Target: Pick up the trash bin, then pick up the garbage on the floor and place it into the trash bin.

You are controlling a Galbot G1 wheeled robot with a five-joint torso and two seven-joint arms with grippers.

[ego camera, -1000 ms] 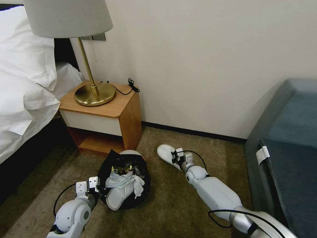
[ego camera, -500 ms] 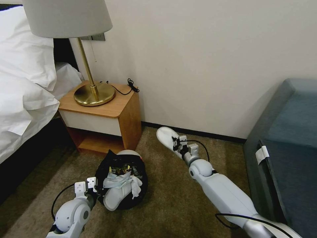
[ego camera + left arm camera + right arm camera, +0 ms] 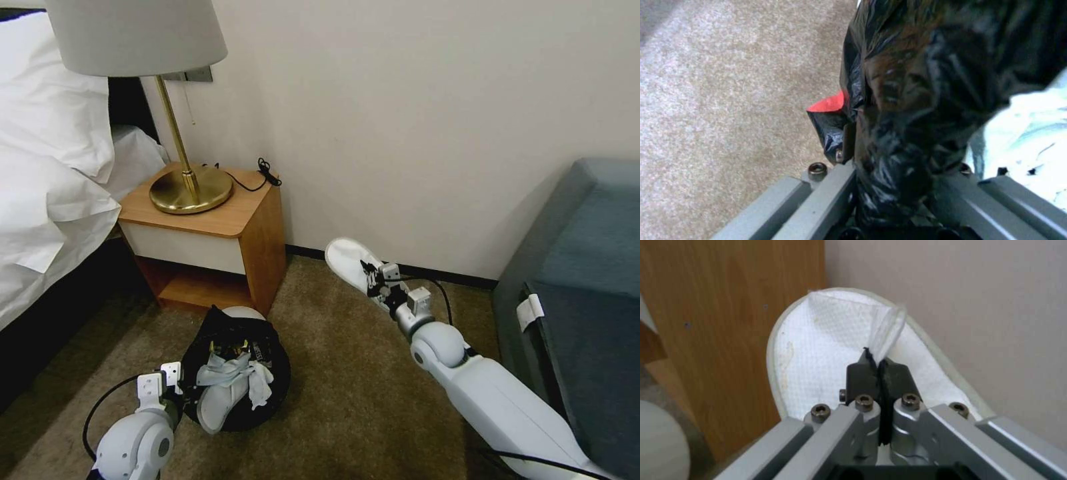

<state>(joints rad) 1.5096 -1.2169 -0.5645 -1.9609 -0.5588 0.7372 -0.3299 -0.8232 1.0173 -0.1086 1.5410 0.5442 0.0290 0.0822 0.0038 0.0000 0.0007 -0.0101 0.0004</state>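
Big picture first: a white bed (image 3: 47,167) fills the far left, a blue-grey sofa (image 3: 587,280) runs down the right, and a pale wall closes off the far side above brown carpet (image 3: 347,400). Between them, far left of centre, sits a wooden nightstand (image 3: 220,227) with a brass lamp (image 3: 190,187) on top and a black cable (image 3: 263,172) trailing at its far edge.

Down near the left, the trash bin (image 3: 233,373) with its crinkly black bag tilts at the end of the left arm, just in front of the nightstand. It is packed: a white slipper (image 3: 217,400) pokes out of the mouth with crumpled tissues (image 3: 247,377) draped over it and dark wrappers behind. The left gripper (image 3: 175,393) is at the bin's near-left rim, and in the left wrist view the black bag (image 3: 916,100) is bunched between its fingers (image 3: 835,196), so it is clamped on the bin's lined rim. A red scrap (image 3: 829,104) shows beside the bag there.

Over to the right, the right arm reaches far toward the wall. The right gripper (image 3: 371,275) has its black fingertips (image 3: 862,373) pinched tight on the strap of the second slipper (image 3: 350,257). That slipper hangs off the carpet, toe pointing far-left, near the baseboard and just right of the nightstand. The right wrist view shows its white fabric between wood panel and wall.
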